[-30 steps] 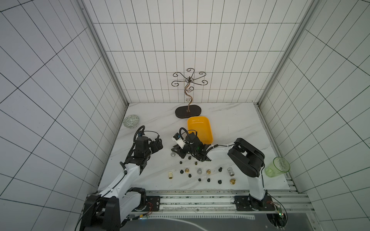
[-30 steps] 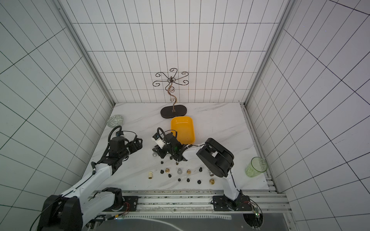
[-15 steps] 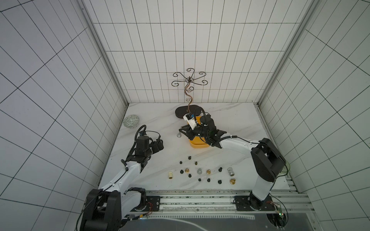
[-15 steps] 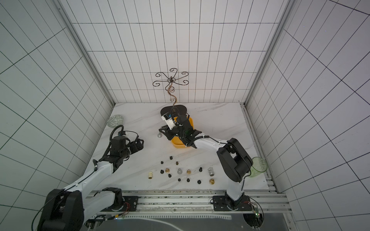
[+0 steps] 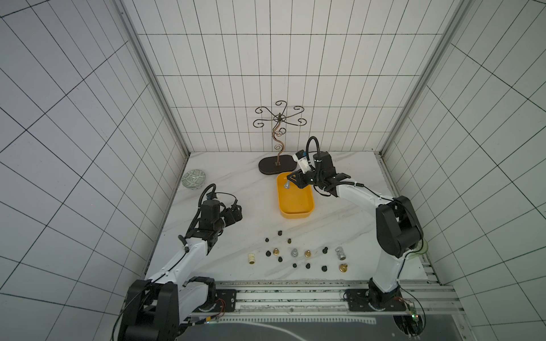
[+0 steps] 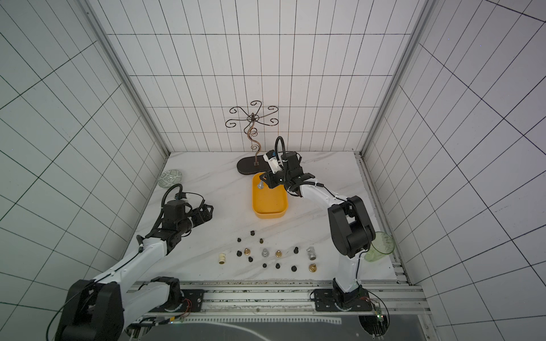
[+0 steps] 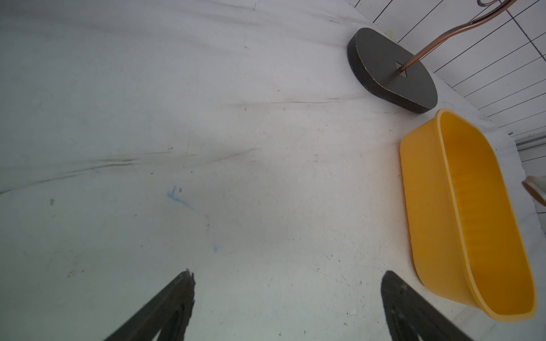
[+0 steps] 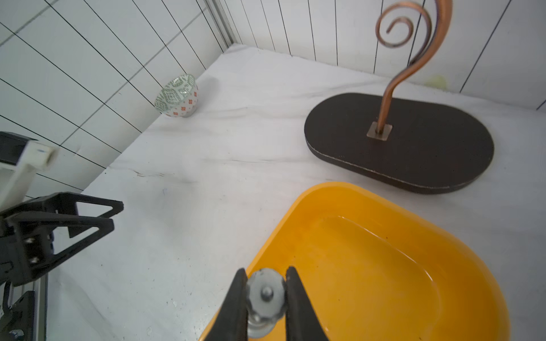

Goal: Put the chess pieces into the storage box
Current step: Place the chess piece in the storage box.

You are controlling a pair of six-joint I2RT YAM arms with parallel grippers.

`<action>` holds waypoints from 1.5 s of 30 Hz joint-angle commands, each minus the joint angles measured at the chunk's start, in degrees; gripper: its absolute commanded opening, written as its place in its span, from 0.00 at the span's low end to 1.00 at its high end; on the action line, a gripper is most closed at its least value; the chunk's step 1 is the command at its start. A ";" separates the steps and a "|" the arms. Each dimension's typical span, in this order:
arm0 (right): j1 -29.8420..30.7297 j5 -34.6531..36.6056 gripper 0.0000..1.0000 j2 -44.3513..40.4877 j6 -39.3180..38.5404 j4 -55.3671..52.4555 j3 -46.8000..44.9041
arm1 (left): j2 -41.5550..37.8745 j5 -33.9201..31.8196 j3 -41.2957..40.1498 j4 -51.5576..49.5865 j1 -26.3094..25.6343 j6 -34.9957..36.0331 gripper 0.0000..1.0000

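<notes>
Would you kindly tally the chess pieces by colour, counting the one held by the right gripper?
Small black pawns: 9
Brass-gold turned pieces: 3
Silver metal pieces: 3, one in the right gripper
Cream turned piece: 1
Total: 16

**Left arm**: white links, black joints; reaches forward from the front rail base and leans inward.
**Left tool**: jaws spread wide; both dark fingers show in the wrist view.
**Right arm**: elbow raised near its base, forearm stretched back and inward.
**Right tool**: jaws nearly together, pinching a silver chess piece.
</notes>
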 commanded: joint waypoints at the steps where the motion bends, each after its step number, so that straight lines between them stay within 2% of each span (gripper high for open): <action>1: -0.09 -1.96 0.16 3.77 -2.83 -10.13 7.95 | -1.39 0.20 0.61 0.27 0.13 0.16 0.97; 10: -0.01 -3.99 0.14 10.23 -2.11 -15.50 11.18 | -1.52 0.42 0.20 0.35 0.03 -0.53 0.97; 23: 0.96 -6.98 0.16 14.72 -1.52 -19.98 13.53 | -1.32 0.42 -0.67 0.70 -0.10 -1.14 0.97; 28: 1.31 -6.89 0.22 15.79 -1.26 -20.49 14.77 | -1.22 0.56 -0.71 0.87 -0.05 -1.15 0.97; 37: 1.31 -5.62 0.44 15.36 -0.34 -20.59 17.04 | -0.79 0.56 -0.58 0.87 -0.19 -1.13 0.97; 45: 1.22 -4.37 0.53 11.55 0.07 -20.68 18.21 | -0.54 0.64 -0.58 0.85 -0.37 -1.11 0.97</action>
